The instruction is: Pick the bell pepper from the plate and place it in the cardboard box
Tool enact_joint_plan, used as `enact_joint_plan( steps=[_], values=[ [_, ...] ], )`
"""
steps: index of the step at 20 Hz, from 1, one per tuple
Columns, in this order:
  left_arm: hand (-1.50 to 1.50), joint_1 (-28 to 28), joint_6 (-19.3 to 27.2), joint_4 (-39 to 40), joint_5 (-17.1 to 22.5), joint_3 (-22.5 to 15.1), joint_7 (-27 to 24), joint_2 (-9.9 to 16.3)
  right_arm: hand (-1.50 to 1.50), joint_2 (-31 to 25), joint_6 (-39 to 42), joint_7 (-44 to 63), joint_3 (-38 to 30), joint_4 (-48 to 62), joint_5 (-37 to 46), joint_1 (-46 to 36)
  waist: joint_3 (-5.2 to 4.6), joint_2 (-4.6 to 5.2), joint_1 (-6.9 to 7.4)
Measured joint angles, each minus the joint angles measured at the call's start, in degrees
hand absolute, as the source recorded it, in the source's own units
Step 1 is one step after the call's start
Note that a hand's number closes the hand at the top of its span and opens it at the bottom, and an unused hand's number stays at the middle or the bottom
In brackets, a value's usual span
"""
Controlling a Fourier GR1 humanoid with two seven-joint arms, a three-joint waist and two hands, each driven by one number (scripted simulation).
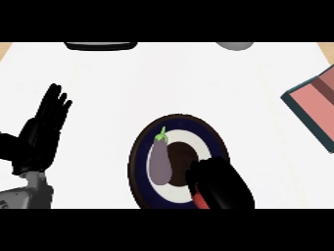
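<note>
Curling over something red (198,198) on the one round dark-rimmed plate (142,147), right hand (220,184) grasps it beside one smooth purple eggplant (159,162); left hand (43,130) rests open, well left.

A red bell pepper (197,198) shows only as a small sliver at the near right edge of a round plate (142,147), mostly hidden under the black right hand (220,184), whose fingers curl over it. The plate is dark navy with a white ring and a dark brown centre. The cardboard box (327,105), salmon-pink inside with teal-grey edges, lies tilted at the far right, well apart from the plate.
</note>
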Motion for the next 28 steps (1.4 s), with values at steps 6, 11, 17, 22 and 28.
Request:
enact_joint_plan(
  steps=[6, 11, 17, 22, 28],
  values=[
    [0.00, -0.3, 0.4, -1.3, -0.2, 0.0, 1.5, 0.1, 1.50, -4.0, 5.3, 1.2, 2.5, -13.8, 2.2, 2.8, -0.01, -0.03, -0.03],
    [0.00, -0.4, 0.4, 0.1, -0.4, 0.4, 0.2, 0.0, 1.50, -0.3, 8.4, 5.6, 1.9, -24.4, 0.7, 3.6, -0.02, -0.04, -0.19],
    [0.00, 0.7, -0.4, -1.6, 0.2, 0.5, 0.8, 0.4, 1.50, 4.9, 9.3, 13.1, -5.8, -31.2, -0.5, 0.4, -0.02, -0.01, 0.07],
    [0.00, 0.5, 0.0, -1.5, -0.2, -0.1, 0.7, -0.2, 1.50, 6.3, 11.2, 16.7, -17.8, -30.7, -1.9, -7.6, 0.00, 0.13, 0.29],
    [0.00, -0.1, -0.4, -1.1, 0.1, 0.5, 0.7, 0.3, 1.50, 3.8, 16.3, 16.0, -36.4, -26.0, -11.5, -17.5, 0.00, 0.15, 0.33]
  ],
)
